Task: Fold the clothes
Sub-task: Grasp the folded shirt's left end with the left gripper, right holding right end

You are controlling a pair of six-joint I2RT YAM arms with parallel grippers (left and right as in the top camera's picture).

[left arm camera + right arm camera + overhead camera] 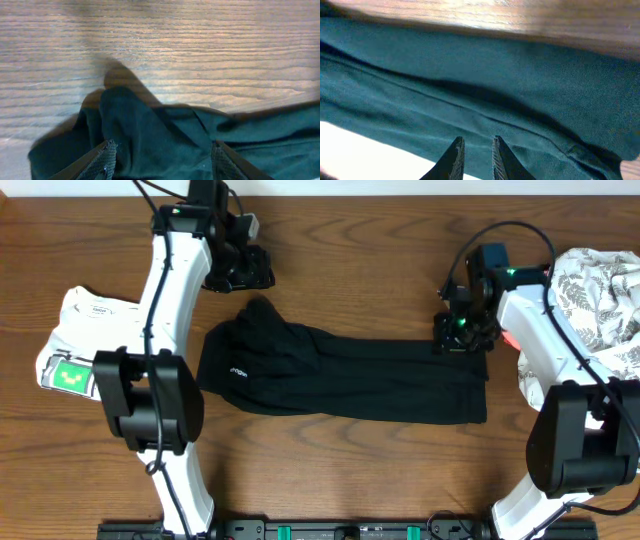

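**A:** Why do the black trousers (pixel 340 375) lie stretched across the counter (pixel 330 480)?

**B:** I judge they are folded lengthwise and laid flat for the next fold. My left end effector (pixel 162 150) is released, with fingers apart, just over the waist end. My right end effector (pixel 475 150) is at the leg end with fingers nearly together. Whether it pinches fabric, I cannot tell.

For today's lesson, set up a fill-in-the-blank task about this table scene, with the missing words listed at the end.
1. The black garment lies on a ___ table.
2. The left gripper has its jaws ___.
3. The leaf-patterned cloth lies at the table's ___ end.
4. The folded white garment lies at the table's ___ end.
Missing words: wooden; open; right; left.
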